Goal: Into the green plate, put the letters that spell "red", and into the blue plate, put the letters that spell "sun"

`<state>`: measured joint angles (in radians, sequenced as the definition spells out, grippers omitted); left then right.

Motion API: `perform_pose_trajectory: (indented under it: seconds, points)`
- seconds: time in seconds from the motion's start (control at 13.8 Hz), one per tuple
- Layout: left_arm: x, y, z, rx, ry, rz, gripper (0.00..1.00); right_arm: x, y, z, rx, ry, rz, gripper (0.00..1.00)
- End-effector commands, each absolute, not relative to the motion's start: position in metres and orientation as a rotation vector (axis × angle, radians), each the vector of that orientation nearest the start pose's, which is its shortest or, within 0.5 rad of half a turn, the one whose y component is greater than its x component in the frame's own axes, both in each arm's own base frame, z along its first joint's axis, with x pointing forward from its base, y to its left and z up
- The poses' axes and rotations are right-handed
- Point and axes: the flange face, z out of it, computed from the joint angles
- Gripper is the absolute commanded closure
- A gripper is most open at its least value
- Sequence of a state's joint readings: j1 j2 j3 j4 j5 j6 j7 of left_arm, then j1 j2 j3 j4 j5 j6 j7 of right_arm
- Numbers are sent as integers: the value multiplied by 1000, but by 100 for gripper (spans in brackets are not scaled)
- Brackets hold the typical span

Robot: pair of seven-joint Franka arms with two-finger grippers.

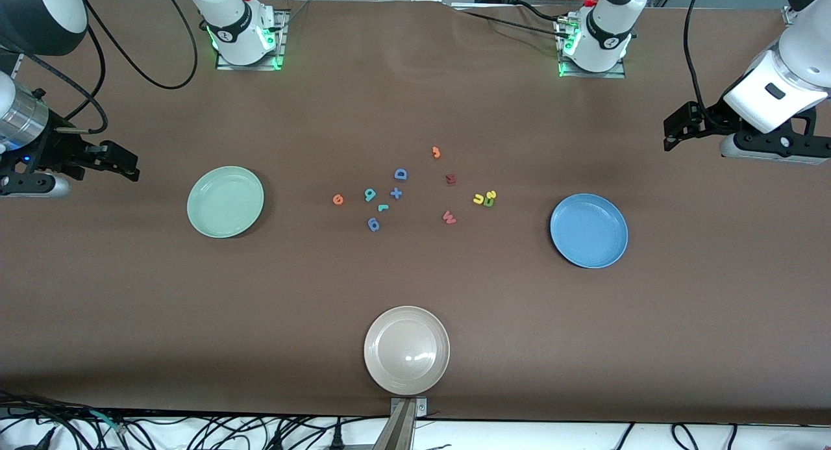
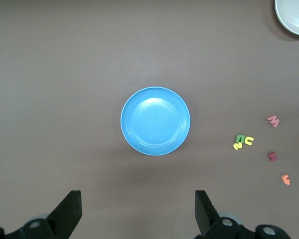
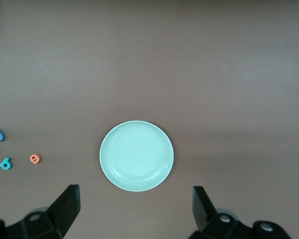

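Missing from wrist views: blue capital D (image 1: 400, 174)

Foam letters on table: blue capital D (image 1: 400, 174), red W (image 1: 448, 217), blue plus sign (image 1: 396, 193)

The beige-white plate (image 2: 295, 15) is cut off at the left wrist view's corner.

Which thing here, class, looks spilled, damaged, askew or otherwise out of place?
Nothing stands out. The green plate, blue plate and beige plate sit flat and empty; the foam letters lie loose between them, with the yellow and green ones bunched together.
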<state>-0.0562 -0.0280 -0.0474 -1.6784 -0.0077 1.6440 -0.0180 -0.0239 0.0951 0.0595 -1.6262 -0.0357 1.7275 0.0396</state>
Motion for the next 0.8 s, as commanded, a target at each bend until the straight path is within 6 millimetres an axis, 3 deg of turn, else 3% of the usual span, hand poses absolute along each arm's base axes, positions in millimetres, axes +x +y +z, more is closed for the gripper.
perform_pose_trajectory:
  seconds: [0.0,0.72]
  points:
    - [542,-57,600,-3167,123,15,0,592,18,562,-3178,7,-25,0]
    - [541,-54,599,-3167,119,34,0,590,17,561,-3175,16,-12,0]
